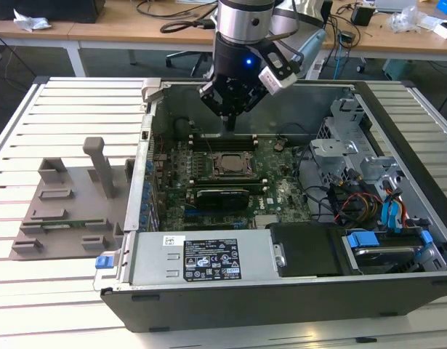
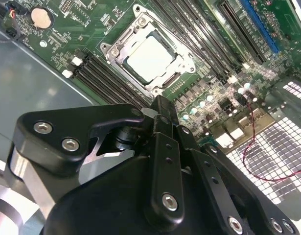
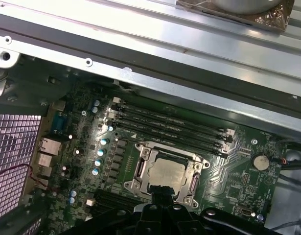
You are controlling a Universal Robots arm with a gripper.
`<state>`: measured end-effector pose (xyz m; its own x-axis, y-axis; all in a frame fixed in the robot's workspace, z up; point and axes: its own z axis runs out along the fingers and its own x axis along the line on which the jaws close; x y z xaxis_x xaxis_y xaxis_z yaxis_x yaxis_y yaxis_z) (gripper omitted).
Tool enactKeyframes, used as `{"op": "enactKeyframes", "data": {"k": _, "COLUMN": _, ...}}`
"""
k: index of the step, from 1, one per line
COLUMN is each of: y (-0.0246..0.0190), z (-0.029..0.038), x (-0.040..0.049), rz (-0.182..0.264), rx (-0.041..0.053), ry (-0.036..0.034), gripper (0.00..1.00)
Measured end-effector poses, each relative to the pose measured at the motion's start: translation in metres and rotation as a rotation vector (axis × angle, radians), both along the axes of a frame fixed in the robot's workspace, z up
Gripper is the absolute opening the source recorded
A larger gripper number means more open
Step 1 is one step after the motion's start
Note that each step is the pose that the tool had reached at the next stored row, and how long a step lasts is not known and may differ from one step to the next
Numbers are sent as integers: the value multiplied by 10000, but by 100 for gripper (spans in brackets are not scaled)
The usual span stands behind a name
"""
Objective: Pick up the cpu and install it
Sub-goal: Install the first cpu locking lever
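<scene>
Noting gripper [image 1: 229, 123] clenched, empty, above board [image 1: 281, 174]; we see cpu [image 2: 151, 59] seated in socket [image 2: 122, 51].

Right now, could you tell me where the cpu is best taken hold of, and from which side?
From straight above, I would say. The cpu lies flat inside the socket frame, which sits close around its rim, with memory slots alongside, so a sideways approach looks blocked. Its flat top plate is the only free face. The hand hangs above the board.
</scene>
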<state>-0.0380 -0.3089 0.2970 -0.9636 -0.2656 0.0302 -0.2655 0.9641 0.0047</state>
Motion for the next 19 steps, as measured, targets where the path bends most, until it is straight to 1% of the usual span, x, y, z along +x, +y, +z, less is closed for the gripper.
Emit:
{"op": "enactKeyframes", "data": {"k": 3, "y": 0, "z": 0, "x": 0, "rz": 349, "rx": 0, "ry": 0, "gripper": 11}}
{"op": "enactKeyframes", "data": {"k": 11, "y": 0, "z": 0, "x": 0, "rz": 844, "rx": 0, "ry": 0, "gripper": 11}}
{"op": "enactKeyframes", "data": {"k": 15, "y": 0, "z": 0, "x": 0, "rz": 1073, "rx": 1, "ry": 0, "gripper": 11}}
{"op": "enactKeyframes", "data": {"k": 19, "y": 0, "z": 0, "x": 0, "rz": 1117, "rx": 0, "ry": 0, "gripper": 11}}
